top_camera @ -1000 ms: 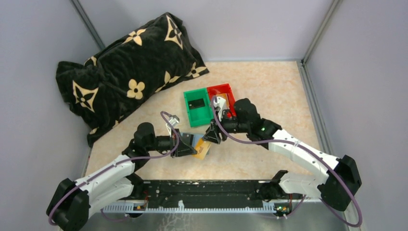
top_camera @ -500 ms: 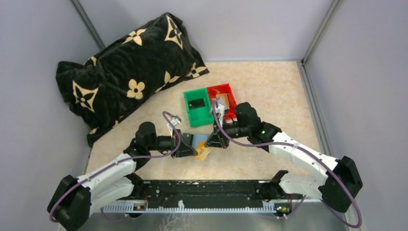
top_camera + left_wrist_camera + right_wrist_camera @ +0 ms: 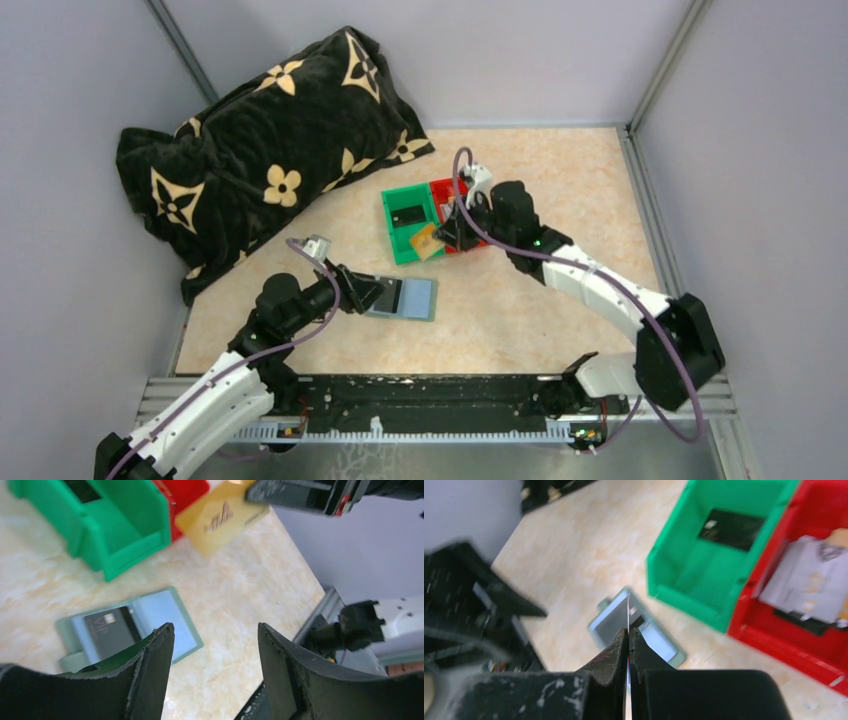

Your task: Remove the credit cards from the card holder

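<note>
Partly done: nearest, with left gripper released above the open card holder lying flat on the table, one dark card left inside to pull; farther, with right gripper clenched on a gold card over the green bin.

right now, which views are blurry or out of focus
top external: sharp, evenly lit; left wrist: its own fingers sharp, gold card slightly soft; right wrist: blurriest, left arm smeared, red bin soft
</note>
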Motion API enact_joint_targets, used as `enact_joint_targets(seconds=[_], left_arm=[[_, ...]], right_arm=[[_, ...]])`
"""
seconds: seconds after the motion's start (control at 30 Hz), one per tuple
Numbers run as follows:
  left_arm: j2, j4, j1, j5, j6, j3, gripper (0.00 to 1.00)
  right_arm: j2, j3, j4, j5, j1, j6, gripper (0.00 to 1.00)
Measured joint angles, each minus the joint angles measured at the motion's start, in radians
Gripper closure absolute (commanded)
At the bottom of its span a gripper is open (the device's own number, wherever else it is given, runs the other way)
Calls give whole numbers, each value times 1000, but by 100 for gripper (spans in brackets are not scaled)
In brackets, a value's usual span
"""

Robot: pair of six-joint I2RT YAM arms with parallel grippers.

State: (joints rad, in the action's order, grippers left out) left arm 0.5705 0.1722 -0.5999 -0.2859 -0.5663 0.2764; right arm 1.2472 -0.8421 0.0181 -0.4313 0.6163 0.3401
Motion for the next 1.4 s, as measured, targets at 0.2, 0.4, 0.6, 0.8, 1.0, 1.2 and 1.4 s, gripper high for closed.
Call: enact_joint_targets(seconds=[0.2,0.4,0.6,0.8,1.0,1.2,1.4], left_arm=[[-64,-69,0,152,-42,-50,32],[-76,-103,0,208,-42,-55,33],[-90,-106,0,232,-39,-61,33],[-112,-108,0,251,-39,-75,33],[-108,-107,0,253,-32,-79,33],[-99,-116,0,244,-15,-79,33],[-121,-146,0,244,-6,-79,33]], right_arm=[[205,-185,47,216,-9,48,100],[395,-375,39,366,-9,94,100],[543,-476,9,446,-1,117,100],[600,-481,-28,463,30,130,100],[643,-506,-26,459,44,141,100],[711,-558,-25,452,45,144,100],[760,-587,-27,442,45,151,100]])
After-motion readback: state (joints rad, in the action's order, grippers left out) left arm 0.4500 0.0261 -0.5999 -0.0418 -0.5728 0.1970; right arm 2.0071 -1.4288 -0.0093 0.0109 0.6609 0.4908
